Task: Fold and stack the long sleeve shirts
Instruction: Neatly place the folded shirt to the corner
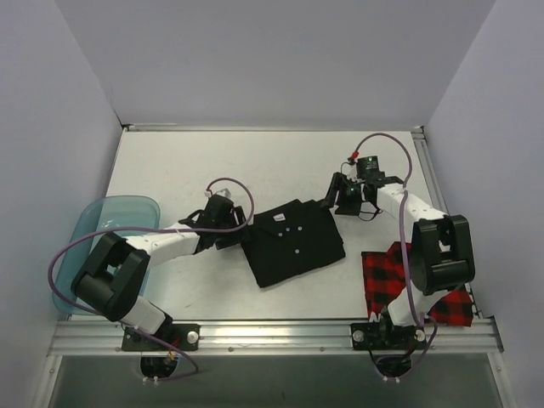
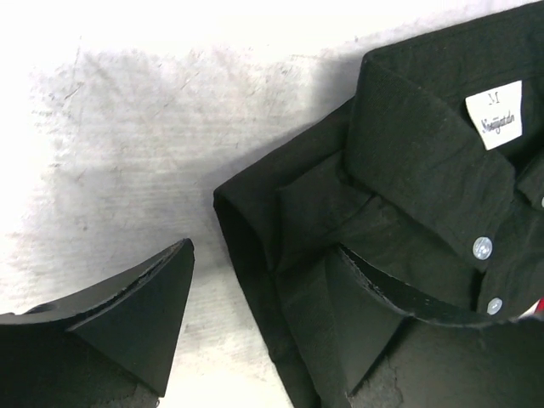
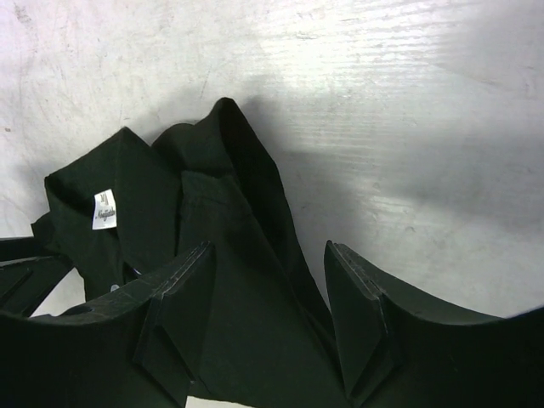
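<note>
My left pincer and right pincer are standing open, straddling opposite edges of the black shirt. Red-and-black check shirt is lying by my right base. Teal tub is sitting at the surface left edge.

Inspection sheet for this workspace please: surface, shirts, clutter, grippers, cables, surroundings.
Surface: white table, scuffed.
Job's things: black shirt folded at centre; red-check shirt at the near right edge, partly under the right arm; not stacked.
Clutter: teal tub at the left edge.
Grippers: left gripper open, straddling the black shirt's left edge; right gripper open over its far right corner.
Cables: purple cables, one loop per arm.
Surroundings: plain walls on three sides; metal rail in front.
</note>
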`<move>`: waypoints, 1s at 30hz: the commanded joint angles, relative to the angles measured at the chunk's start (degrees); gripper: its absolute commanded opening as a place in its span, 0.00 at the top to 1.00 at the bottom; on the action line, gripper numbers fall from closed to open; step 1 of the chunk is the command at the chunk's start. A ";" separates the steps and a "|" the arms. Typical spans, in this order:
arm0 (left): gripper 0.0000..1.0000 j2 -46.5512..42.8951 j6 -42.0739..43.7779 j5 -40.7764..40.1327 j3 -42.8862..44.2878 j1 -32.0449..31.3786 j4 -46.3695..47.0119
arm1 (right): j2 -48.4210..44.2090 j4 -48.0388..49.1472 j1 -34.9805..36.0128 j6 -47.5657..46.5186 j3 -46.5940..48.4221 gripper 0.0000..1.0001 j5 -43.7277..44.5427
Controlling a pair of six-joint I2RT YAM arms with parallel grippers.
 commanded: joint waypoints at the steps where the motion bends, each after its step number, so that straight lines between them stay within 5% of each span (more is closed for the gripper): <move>1: 0.28 1.76 -0.91 -0.03 -0.56 -0.58 3.29 | 1.03 3.16 0.81 0.18 0.44 0.47 -3.38; 6: 0.33 2.47 -1.97 2.69 -1.52 -1.19 7.59 | 3.40 4.39 1.60 -0.17 0.26 0.55 -4.35; 9: 0.41 1.77 -2.06 2.87 -3.28 -1.19 9.09 | 3.76 4.57 2.13 -0.70 0.44 0.74 -5.76; 10: 0.50 1.51 -2.06 3.30 -4.24 -1.11 9.54 | 3.67 4.57 2.48 -0.79 0.61 0.86 -6.02; 13: 0.69 0.10 -1.88 5.14 -7.40 -0.41 13.31 | 3.06 4.13 3.79 -1.31 1.75 1.00 -7.51; 14: 0.83 -0.25 -1.88 6.37 -8.72 -0.06 14.88 | 2.80 3.87 4.15 -1.58 2.63 1.00 -7.95; 17: 1.00 -2.36 -2.93 9.02 -14.42 2.14 21.83 | 2.36 2.65 6.07 -2.72 4.47 1.00 -9.19; 23: 1.00 -7.19 -4.96 11.65 -22.00 6.27 29.40 | 6.13 1.85 6.96 -2.55 7.55 0.99 -5.85; 30: 1.00 -7.29 -5.57 12.09 -25.17 8.21 29.84 | 9.74 -0.16 7.05 -2.98 10.28 0.70 -2.34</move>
